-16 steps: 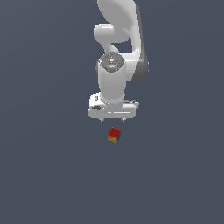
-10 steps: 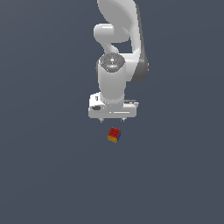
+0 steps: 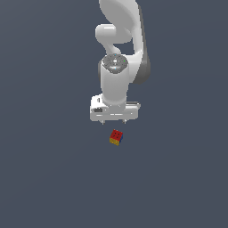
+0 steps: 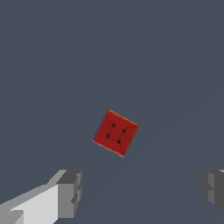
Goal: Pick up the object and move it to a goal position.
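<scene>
One gripper [image 4: 140,192], jaws spread wide and holding nothing, is hovering as I am steering; the cube [image 3: 116,137], sitting rotated and off-centre, risks being nudged aside.

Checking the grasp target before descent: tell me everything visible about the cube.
The cube is tiny, far smaller than the white end effector. Its top face is red with dark dots joined by thin lines; the exterior view shows a blue and a yellow-orange side. It looks hard and matte. It rests flat on the dark grey floor, turned at an angle to the fingers. Nothing else touches it: the end effector is open and apart from it.
</scene>
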Controlling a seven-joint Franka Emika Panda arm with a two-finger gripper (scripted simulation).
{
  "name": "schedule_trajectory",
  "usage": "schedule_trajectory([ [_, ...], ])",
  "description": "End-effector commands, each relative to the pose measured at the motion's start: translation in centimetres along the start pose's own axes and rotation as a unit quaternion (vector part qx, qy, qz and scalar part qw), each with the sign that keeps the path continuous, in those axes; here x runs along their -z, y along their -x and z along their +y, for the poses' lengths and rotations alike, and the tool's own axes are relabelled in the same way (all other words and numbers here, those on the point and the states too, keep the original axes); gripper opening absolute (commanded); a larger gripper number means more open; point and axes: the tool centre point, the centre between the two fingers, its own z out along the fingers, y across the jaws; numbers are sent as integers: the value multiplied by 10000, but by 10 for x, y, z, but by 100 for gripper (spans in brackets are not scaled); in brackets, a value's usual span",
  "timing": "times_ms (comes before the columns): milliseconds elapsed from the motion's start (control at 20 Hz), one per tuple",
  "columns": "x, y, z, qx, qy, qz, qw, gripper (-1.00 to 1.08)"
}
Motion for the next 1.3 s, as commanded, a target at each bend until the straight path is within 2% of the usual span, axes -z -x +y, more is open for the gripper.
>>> schedule_trajectory([
  [0, 0, 0, 0, 24, 1, 0, 10000, 100],
  [350, -5, -1, 0, 342, 11, -1, 9994, 100],
  [700, -16, -3, -1, 990, 25, -1, 9951, 100],
  [950, -26, -5, -2, 1651, 32, 0, 9863, 100],
  [1250, -39, -7, -4, 2485, 34, 6, 9686, 100],
])
